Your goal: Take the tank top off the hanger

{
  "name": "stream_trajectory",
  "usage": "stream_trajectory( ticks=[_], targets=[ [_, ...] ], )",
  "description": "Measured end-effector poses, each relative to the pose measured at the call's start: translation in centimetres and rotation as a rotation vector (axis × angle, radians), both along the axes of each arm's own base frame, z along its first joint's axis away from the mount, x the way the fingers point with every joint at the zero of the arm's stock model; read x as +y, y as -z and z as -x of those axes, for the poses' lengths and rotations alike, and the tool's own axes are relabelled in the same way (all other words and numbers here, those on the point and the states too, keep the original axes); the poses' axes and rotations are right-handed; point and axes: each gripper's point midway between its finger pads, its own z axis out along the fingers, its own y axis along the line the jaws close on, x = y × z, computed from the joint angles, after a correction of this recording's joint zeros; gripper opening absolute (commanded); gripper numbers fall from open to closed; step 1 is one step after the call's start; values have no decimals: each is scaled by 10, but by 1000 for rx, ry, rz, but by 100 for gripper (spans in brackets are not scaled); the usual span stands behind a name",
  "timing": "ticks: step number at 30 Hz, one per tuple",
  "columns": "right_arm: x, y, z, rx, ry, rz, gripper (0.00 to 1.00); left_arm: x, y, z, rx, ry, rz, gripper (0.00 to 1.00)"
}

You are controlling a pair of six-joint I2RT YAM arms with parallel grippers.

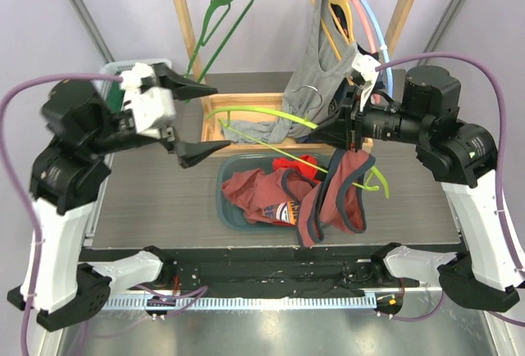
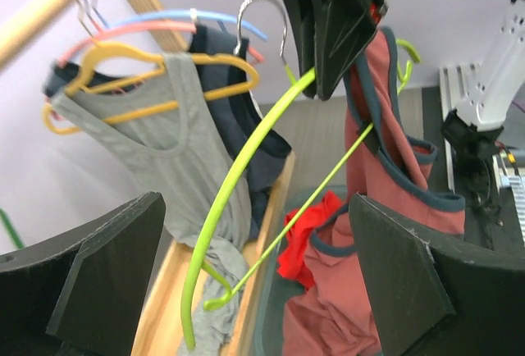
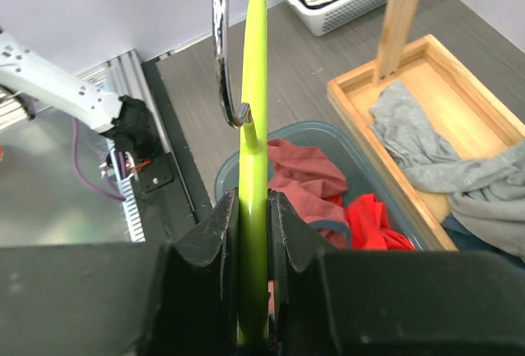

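Half done, by my reading: below the right gripper's point(image 1: 344, 130) jaws the red tank top point(image 1: 336, 196) droops toward the bin point(image 1: 222, 196), hung on one arm of the green hanger point(image 1: 254, 111); the other arm is bare. Those jaws pinch the hanger beside its hook. The left gripper point(image 1: 218, 120) gapes wide and empty around the bare end. Freeing the last strap remains.
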Motion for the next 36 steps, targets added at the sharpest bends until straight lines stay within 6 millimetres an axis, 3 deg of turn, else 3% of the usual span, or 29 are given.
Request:
stream_trajectory(
  ticks=[9, 12, 15, 18, 22, 25, 27, 28, 31, 34, 36],
  targets=[
    [12, -11, 18, -21, -114, -14, 1, -38, 63, -60, 180, 59, -122, 100],
    [15, -11, 20, -30, -139, -10, 1, -47, 75, -67, 239, 86, -137, 100],
    [19, -9, 18, -26, -150, 0, 1, -49, 75, -65, 249, 111, -135, 94],
    [23, -5, 13, -22, -155, 13, 1, -50, 69, -58, 244, 145, -125, 79],
    [29, -2, 7, -20, -162, 27, 1, -51, 66, -44, 257, 197, -124, 42],
    [32, -1, 3, -19, -164, 33, 1, -51, 68, -38, 270, 219, -134, 36],
    [32, 1, 4, -15, -169, 38, 1, -50, 70, -36, 280, 220, -142, 44],
    [32, 1, 4, -15, -170, 40, 1, -50, 72, -35, 288, 221, -145, 56],
    [33, 0, 6, -24, -177, 43, 1, -48, 75, -29, 308, 230, -160, 63],
    [33, -2, 7, -38, -184, 44, 1, -48, 80, -23, 327, 244, -178, 77],
    [33, -2, 8, -45, -186, 47, 1, -48, 81, -21, 340, 250, -187, 79]
  ],
)
